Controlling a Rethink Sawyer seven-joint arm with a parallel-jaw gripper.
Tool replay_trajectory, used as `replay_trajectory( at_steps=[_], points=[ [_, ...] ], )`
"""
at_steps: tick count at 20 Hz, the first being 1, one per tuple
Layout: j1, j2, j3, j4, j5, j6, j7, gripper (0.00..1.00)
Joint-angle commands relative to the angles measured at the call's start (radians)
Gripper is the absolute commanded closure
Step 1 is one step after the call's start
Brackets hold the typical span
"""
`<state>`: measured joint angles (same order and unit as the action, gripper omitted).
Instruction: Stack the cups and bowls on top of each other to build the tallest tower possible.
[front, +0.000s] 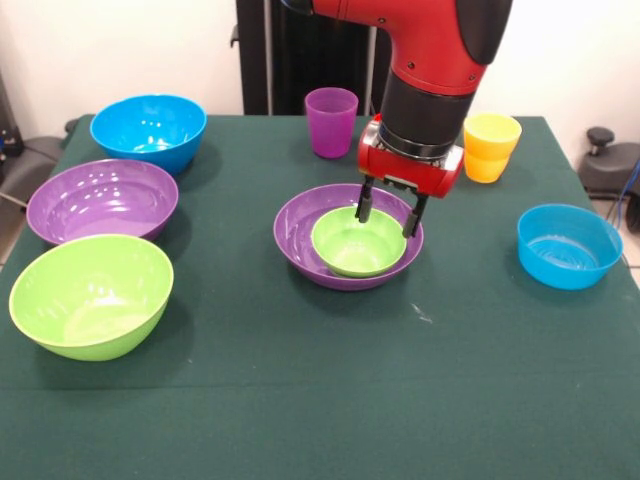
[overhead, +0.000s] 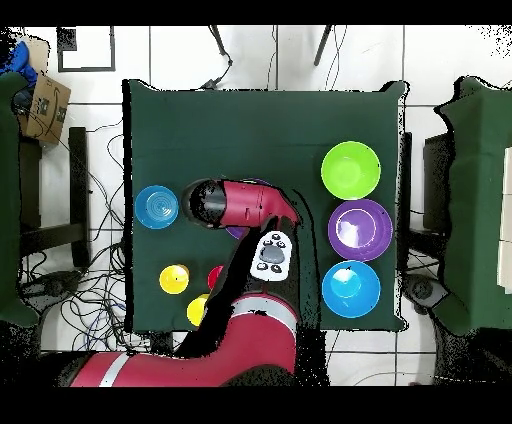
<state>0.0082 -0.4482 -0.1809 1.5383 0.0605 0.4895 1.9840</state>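
Note:
A small green bowl (front: 358, 242) sits nested inside a large purple bowl (front: 300, 250) at the table's middle. My gripper (front: 388, 215) hangs open just over the green bowl's far rim, its two black fingers (front: 365, 205) spread apart with nothing between them. A purple cup (front: 331, 120) stands behind the nested pair. The yellow cup (front: 491, 146) stands far right. In the overhead view the arm (overhead: 240, 203) covers the nested bowls and the gripper. A yellow cup (overhead: 175, 279) shows there, with a red cup (overhead: 214, 275) partly hidden by the arm.
Along the left stand a large blue bowl (front: 148, 130), a second large purple bowl (front: 102, 200) and a large lime green bowl (front: 90, 295). A small blue bowl (front: 568, 245) sits at the right. The green cloth (front: 330, 400) ends at the table's edges.

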Motion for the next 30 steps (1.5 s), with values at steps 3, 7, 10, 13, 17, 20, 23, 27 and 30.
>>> replay_trajectory(
  at_steps=[3, 7, 10, 13, 17, 20, 23, 27, 30],
  points=[
    [0.0, 0.008, 0.087, -0.039, 0.003, 0.12, 0.068, 0.0],
    [-0.002, 0.006, 0.089, -0.039, 0.003, 0.124, 0.065, 0.0],
    [-0.003, 0.012, 0.091, -0.052, 0.005, 0.133, 0.065, 0.0],
    [-0.004, 0.01, 0.091, -0.056, 0.006, 0.142, 0.062, 0.0],
    [-0.005, 0.0, 0.094, -0.056, 0.008, 0.159, 0.06, 0.0],
    [-0.011, -0.04, 0.106, -0.04, 0.017, 0.193, 0.052, 0.0],
    [-0.019, -0.066, 0.115, -0.024, 0.019, 0.205, 0.044, 0.0],
    [-0.028, -0.083, 0.124, -0.007, 0.019, 0.196, 0.043, 0.0],
    [-0.033, -0.093, 0.129, 0.006, 0.023, 0.185, 0.05, 0.0]
  ],
)
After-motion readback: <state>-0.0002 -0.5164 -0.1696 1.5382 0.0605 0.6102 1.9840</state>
